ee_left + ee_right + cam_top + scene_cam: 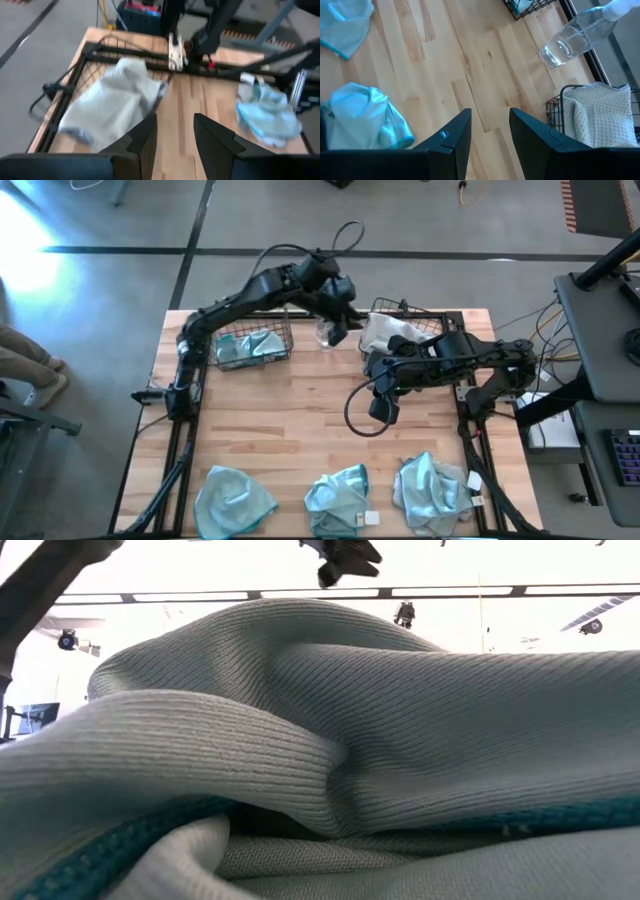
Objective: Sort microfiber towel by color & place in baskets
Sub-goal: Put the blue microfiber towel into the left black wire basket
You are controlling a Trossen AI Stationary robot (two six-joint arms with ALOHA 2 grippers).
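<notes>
Two dark wire-mesh baskets stand along the far edge of the wooden desk (300, 420). The left basket (252, 343), toward the far left corner, holds a light teal-blue towel (255, 345). The right basket (420, 320), toward the far right, holds a pale grey-white towel (385, 330); the left wrist view shows this cloth (112, 102) draped partly over the basket's rim (75, 75), and the right wrist view shows its waffle weave (602, 112) inside the mesh wall (555, 112). A clear spray bottle (327, 332) stands between the two baskets, seen also in the right wrist view (575, 40). Three more teal-blue towels lie along the near edge: one toward the near left corner (233, 500), one at the middle (338, 500) with a small white tag (370, 518), and one toward the near right corner (432, 488). The low view is almost filled by the ribbed fabric of a towel (320, 740) lying right before the lens. The left gripper (338, 332) hangs over the far edge between the baskets, just beside the bottle, its jaws released and grasping nothing, as its wrist view (172, 140) shows. The right gripper (382, 408) hovers above bare wood near the middle of the desk, its jaws likewise parted and empty (490, 132).
</notes>
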